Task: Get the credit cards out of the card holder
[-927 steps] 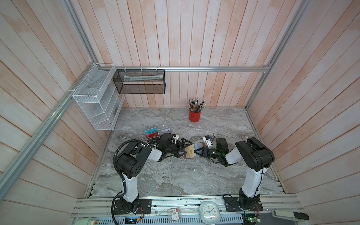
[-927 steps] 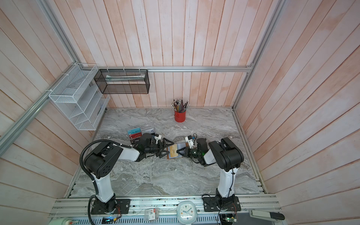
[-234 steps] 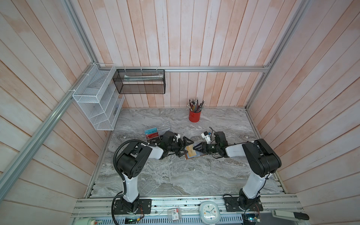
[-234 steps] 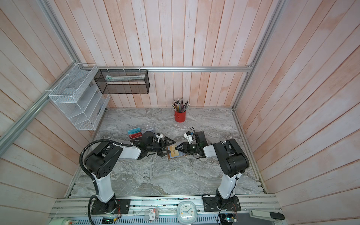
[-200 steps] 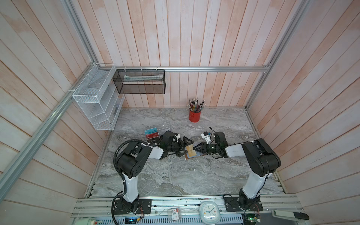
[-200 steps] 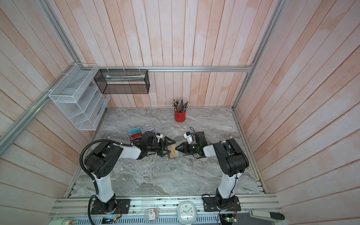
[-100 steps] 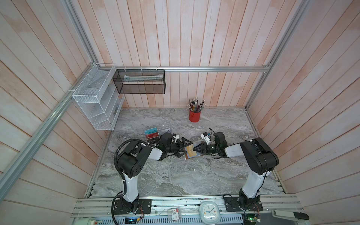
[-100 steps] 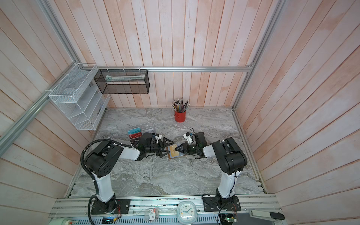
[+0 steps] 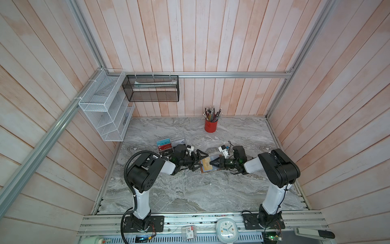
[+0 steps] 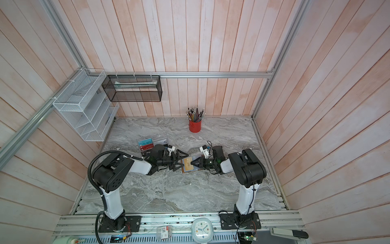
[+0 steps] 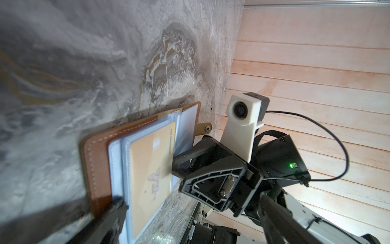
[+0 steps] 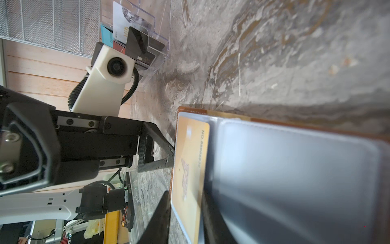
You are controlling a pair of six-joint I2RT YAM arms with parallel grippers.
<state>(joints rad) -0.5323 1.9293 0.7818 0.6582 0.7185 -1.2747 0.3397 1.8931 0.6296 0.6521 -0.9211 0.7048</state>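
One gold card (image 11: 149, 169) in card holder (image 11: 96, 169) | rack (image 9: 178, 138) near left pincer (image 9: 200, 163)

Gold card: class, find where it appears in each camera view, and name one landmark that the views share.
In both top views: gold card, small, just below picture centre.
Left wrist: large, near the middle.
Right wrist: large, near the middle.
Shared landmark: the tan card holder around it.

Tan leather card holder (image 11: 96, 169) lying open on marble tabletop (image 9: 190, 190), gold credit card (image 11: 149, 175) inside clear sleeve (image 11: 115, 166)
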